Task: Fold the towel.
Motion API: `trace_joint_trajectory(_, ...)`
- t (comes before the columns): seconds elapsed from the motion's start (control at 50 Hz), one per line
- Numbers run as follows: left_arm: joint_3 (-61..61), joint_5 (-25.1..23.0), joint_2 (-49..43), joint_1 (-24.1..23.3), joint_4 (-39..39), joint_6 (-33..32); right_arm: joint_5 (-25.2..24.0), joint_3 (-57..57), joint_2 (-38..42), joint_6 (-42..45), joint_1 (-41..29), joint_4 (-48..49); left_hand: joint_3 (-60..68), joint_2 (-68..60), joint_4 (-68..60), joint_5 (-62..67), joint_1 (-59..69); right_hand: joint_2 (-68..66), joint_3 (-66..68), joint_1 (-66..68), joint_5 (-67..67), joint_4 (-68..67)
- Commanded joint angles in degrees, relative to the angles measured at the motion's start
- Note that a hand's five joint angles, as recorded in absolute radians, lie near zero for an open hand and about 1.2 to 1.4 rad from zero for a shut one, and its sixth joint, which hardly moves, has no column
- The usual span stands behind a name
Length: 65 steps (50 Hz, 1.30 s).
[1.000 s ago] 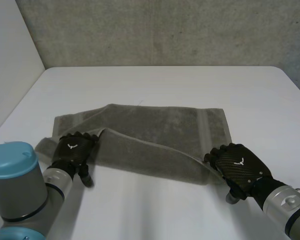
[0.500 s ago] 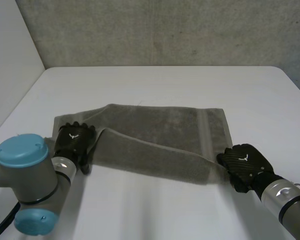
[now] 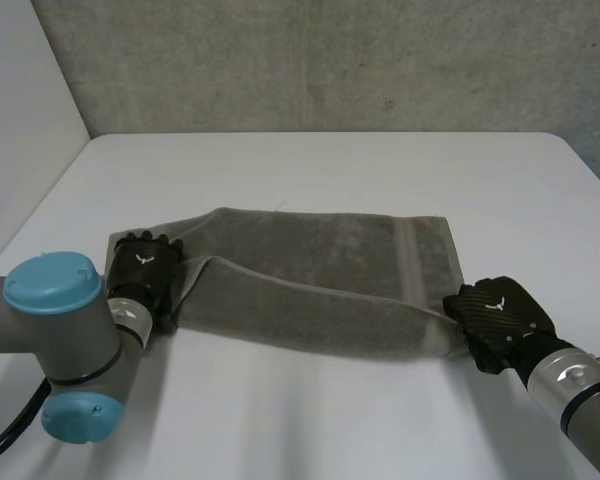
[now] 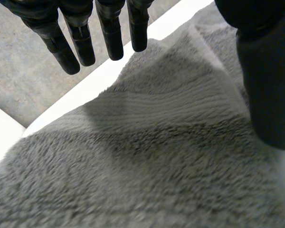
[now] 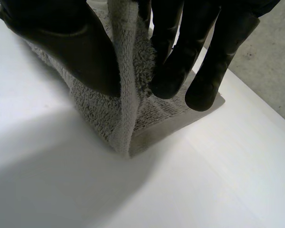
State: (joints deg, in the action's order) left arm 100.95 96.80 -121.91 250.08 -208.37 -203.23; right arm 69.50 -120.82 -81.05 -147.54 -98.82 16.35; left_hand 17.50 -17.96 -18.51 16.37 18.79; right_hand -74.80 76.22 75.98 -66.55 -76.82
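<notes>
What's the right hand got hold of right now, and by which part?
The towel, pinched at its near right corner between thumb and fingers of the right hand.

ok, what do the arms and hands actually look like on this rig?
The left hand and right hand are black, with a weave-textured back and a small white emblem each. Behind each sits a silver-grey wrist cuff. The left arm's bulky grey joint carries a light-blue cap.
</notes>
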Motion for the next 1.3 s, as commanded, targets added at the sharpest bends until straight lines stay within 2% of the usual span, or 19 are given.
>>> trace_joint_trajectory(0.02,-0.14,-0.03,-0.26,2.16,-0.28,-4.37,0.2,0.58,-0.86,0.06,0.11,-0.01,-2.91,3.37,3.92,-11.78,-4.2,-5.2,3.78,4.02,-3.45,-3.18)
trace_joint_trajectory(0.28,-1.28,-0.03,-0.52,3.83,-0.2,-4.63,0.2,1.11,-1.13,0.15,1.43,-0.27,-1.57,2.02,2.58,-10.44,-2.86,-5.2,3.78,4.02,-3.45,-3.18)
trace_joint_trajectory(0.5,-0.93,-0.12,2.73,5.15,-0.11,-4.63,0.2,1.37,-1.83,0.24,1.61,-0.27,7.18,-6.72,-6.17,-1.69,5.89,-5.2,3.78,4.02,-3.45,-3.18)
trace_joint_trajectory(0.6,-0.84,-0.47,3.25,5.5,-0.2,-4.55,0.2,1.37,-1.92,0.24,1.7,-0.36,17.78,-17.32,-16.77,8.91,16.49,-5.2,3.78,4.02,-3.45,-3.18)
trace_joint_trajectory(0.64,-0.84,-0.47,3.25,6.03,-0.11,-4.55,0.2,1.28,-1.92,0.24,1.61,-0.45,29.0,-28.54,-27.99,20.13,27.71,-5.2,3.78,4.02,-3.45,-3.18)
trace_joint_trajectory(0.8,-0.32,-0.82,4.48,7.52,-0.11,-4.46,0.2,1.28,-1.83,0.24,1.61,-0.45,34.58,-34.12,-33.57,25.71,33.29,-5.2,3.78,4.02,-3.45,-3.18)
trace_joint_trajectory(0.98,0.21,-0.91,4.57,7.52,-0.02,-4.46,0.02,1.11,-1.83,0.24,1.61,-0.53,32.41,-31.95,-31.4,23.54,31.12,-5.2,3.78,4.02,-3.45,-3.18)
trace_joint_trajectory(1.02,0.65,-1.0,5.1,7.52,0.07,-4.37,-0.06,0.93,-1.74,0.24,1.61,-0.53,25.72,-25.26,-24.71,16.85,24.43,-5.2,3.78,4.02,-3.45,-3.18)
trace_joint_trajectory(1.08,1.09,-1.0,5.72,7.35,0.16,-4.37,-0.15,0.84,-1.83,0.24,1.61,-0.53,22.99,-22.53,-21.98,14.12,21.7,-5.2,3.78,4.02,-3.45,-3.18)
trace_joint_trajectory(1.16,3.28,-1.35,11.76,7.61,0.68,-4.11,-0.24,0.76,-1.74,0.24,1.61,-0.53,21.14,-20.68,-20.13,12.27,19.85,-5.2,3.78,4.02,-3.45,-3.18)
trace_joint_trajectory(1.24,5.84,-3.55,16.0,7.61,2.0,-4.19,-0.24,0.84,-1.74,0.24,1.61,-0.53,21.48,-21.02,-20.47,12.61,20.19,-5.2,3.78,4.02,-3.45,-3.18)
trace_joint_trajectory(1.28,8.11,-8.1,18.71,6.82,5.15,-4.37,-0.33,0.93,-1.74,0.24,1.61,-0.53,22.32,-21.86,-21.3,13.45,21.02,-5.2,3.78,4.02,-3.45,-3.18)
trace_joint_trajectory(1.3,8.12,-8.12,18.72,6.82,5.17,-4.37,-0.33,0.93,-1.74,0.24,1.61,-0.53,22.32,-21.86,-21.31,13.45,21.03,-5.2,3.78,4.02,-3.45,-3.18)
